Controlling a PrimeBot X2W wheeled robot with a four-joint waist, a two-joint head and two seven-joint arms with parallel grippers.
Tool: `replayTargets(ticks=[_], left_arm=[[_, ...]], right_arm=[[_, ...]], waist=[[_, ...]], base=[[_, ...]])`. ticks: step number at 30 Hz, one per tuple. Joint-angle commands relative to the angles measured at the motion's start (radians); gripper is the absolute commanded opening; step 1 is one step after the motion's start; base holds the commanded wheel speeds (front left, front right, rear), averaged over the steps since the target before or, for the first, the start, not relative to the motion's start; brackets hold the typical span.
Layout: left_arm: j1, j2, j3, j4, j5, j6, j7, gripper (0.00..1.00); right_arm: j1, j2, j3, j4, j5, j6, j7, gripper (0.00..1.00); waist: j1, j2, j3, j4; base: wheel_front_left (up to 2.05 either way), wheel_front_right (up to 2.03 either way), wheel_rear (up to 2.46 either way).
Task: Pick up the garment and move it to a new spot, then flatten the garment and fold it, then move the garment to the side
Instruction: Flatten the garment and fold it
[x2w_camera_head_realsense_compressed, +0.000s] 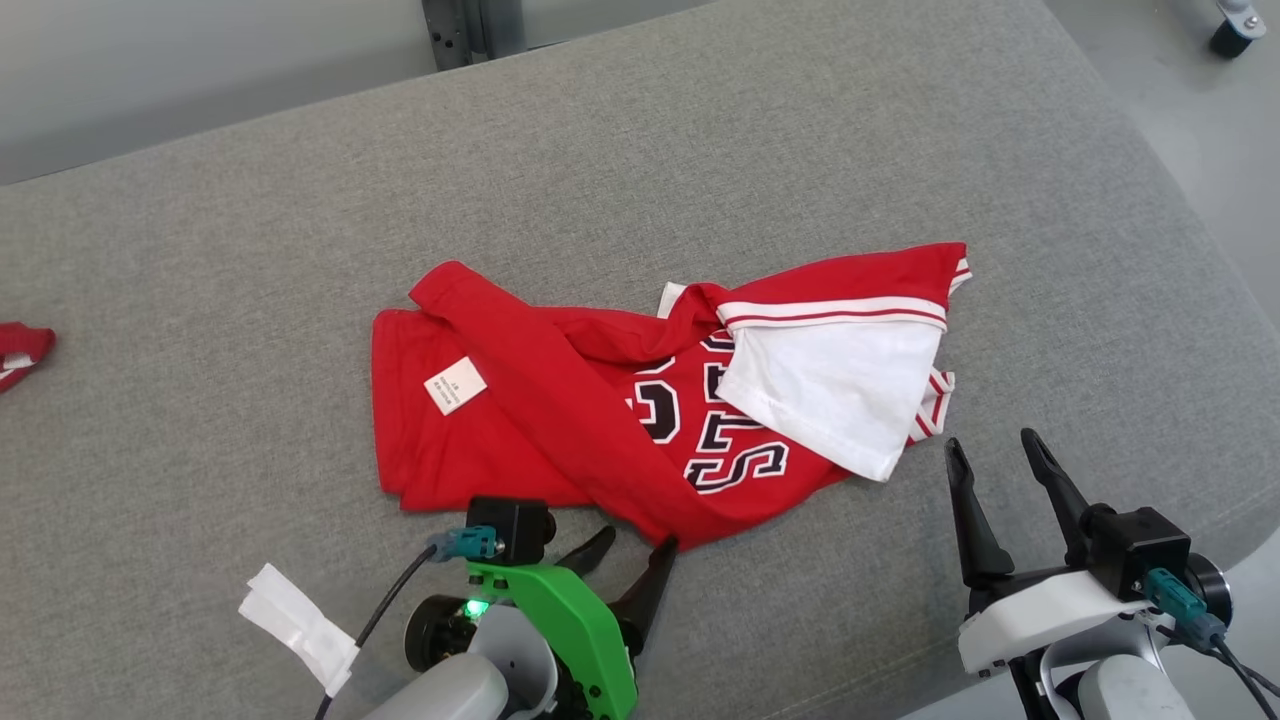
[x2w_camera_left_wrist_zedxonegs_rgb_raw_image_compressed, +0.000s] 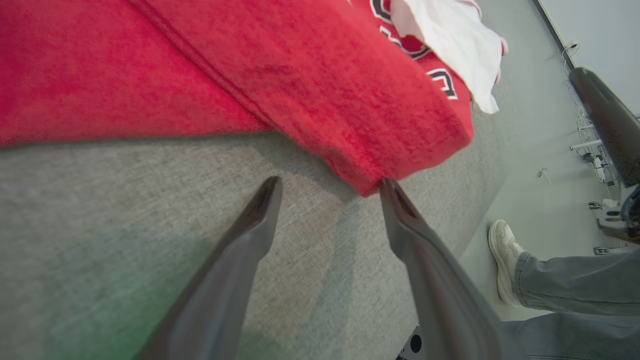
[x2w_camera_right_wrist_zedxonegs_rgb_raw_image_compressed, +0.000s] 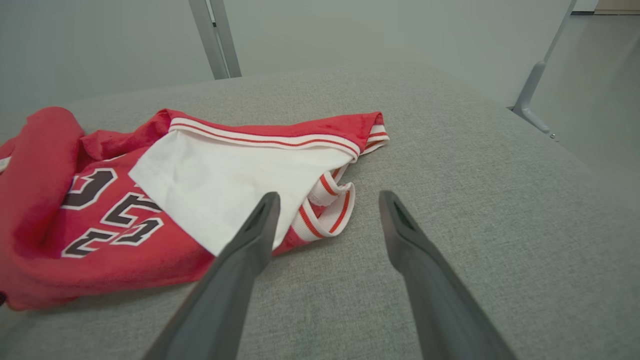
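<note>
- Head view: the garment (x2w_camera_head_realsense_compressed: 540, 420) lies crumpled mid-worktop (x2w_camera_head_realsense_compressed: 700, 150), its red body overlapped and its white panel turned up, so treat it as not yet flattened. The left jaws stand wide at its near hem. The right jaws stand wide and empty, near the white panel but apart from it.
- Left wrist view: the garment's (x2w_camera_left_wrist_zedxonegs_rgb_raw_image_compressed: 300, 75) lowest corner meets the tip of one finger (x2w_camera_left_wrist_zedxonegs_rgb_raw_image_compressed: 407, 225) and is not between the jaws. This low placement suggests a pinch at that corner.
- Right wrist view: the garment's (x2w_camera_right_wrist_zedxonegs_rgb_raw_image_compressed: 225, 185) striped cuff lies just ahead of the wide jaws, nearer the view's left finger (x2w_camera_right_wrist_zedxonegs_rgb_raw_image_compressed: 255, 235). You are likely staged for a pinch by the left jaws alone.
</note>
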Motion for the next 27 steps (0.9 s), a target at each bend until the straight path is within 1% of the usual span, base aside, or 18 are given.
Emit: replayTargets(ticks=[1, 2, 3, 4, 5, 6, 9, 11, 13, 16, 19, 27], left_arm=[[-0.008, -0.009, 0.003, 0.022, -0.019, -0.017, -0.001, 1.00], [-0.012, -0.015, -0.001, 0.035, -0.018, -0.028, 0.005, 1.00], [-0.018, -0.021, -0.004, 0.045, -0.017, -0.039, 0.005, 0.91], [-0.023, -0.030, -0.003, 0.054, -0.020, -0.050, 0.000, 0.47], [-0.025, -0.039, -0.005, 0.062, -0.026, -0.064, 0.002, 0.14], [-0.028, -0.046, -0.008, 0.068, -0.029, -0.077, 0.003, 0.00], [-0.041, -0.066, 0.003, 0.073, -0.033, -0.112, -0.027, 0.00], [-0.049, -0.071, 0.005, 0.072, -0.029, -0.126, -0.039, 0.00], [-0.052, -0.087, 0.012, 0.046, -0.041, -0.141, -0.049, 0.00], [-0.060, -0.100, 0.035, -0.021, -0.065, -0.146, -0.059, 0.00], [-0.060, -0.111, 0.070, -0.122, -0.087, -0.129, -0.072, 0.00], [-0.042, -0.129, 0.144, -0.382, -0.134, -0.030, -0.093, 0.00]], right_arm=[[-0.010, 0.002, 0.000, 0.001, 0.007, 0.000, -0.003, 1.00], [-0.012, 0.003, -0.001, 0.001, 0.007, 0.000, -0.003, 1.00], [-0.013, 0.003, -0.002, 0.001, 0.007, 0.000, -0.003, 1.00], [-0.013, 0.004, -0.003, 0.001, 0.006, 0.000, -0.003, 1.00], [-0.012, 0.004, -0.003, 0.002, 0.006, 0.000, -0.003, 1.00], [-0.011, 0.005, -0.005, 0.004, 0.005, 0.000, -0.003, 1.00], [-0.009, 0.006, -0.007, 0.007, 0.006, 0.000, -0.003, 1.00], [-0.007, 0.006, -0.007, 0.009, 0.004, 0.000, -0.003, 1.00], [-0.001, 0.007, -0.008, 0.010, 0.003, 0.000, -0.003, 1.00], [0.004, 0.008, -0.009, 0.011, 0.002, 0.000, -0.003, 1.00], [0.009, 0.008, -0.010, 0.013, 0.001, 0.000, -0.003, 1.00], [0.020, 0.009, -0.006, 0.018, 0.002, 0.000, -0.003, 1.00]], waist=[[0.0000, 0.0000, 0.008, -0.010], [0.0000, 0.0000, 0.008, -0.012], [0.0000, 0.0000, 0.009, -0.015], [0.0000, 0.0000, 0.010, -0.017], [0.0000, 0.0000, 0.010, -0.019], [0.0000, 0.0000, 0.009, -0.021], [0.0000, 0.0000, 0.005, -0.028], [0.0000, 0.0000, -0.001, -0.032], [0.0000, 0.0000, -0.008, -0.035], [0.0000, 0.0000, -0.018, -0.038], [0.0000, 0.0000, -0.031, -0.041], [0.0000, 0.0000, -0.059, -0.053]], base=[[0.00, 0.00, 0.00], [0.00, 0.00, 0.00], [0.00, 0.00, 0.00], [0.00, 0.00, 0.00], [0.00, 0.00, 0.00], [0.00, 0.00, 0.00], [0.00, 0.00, 0.00], [0.00, 0.00, 0.00], [0.00, 0.00, 0.00], [0.00, 0.00, 0.00], [0.00, 0.00, 0.00], [0.00, 0.00, 0.00]])
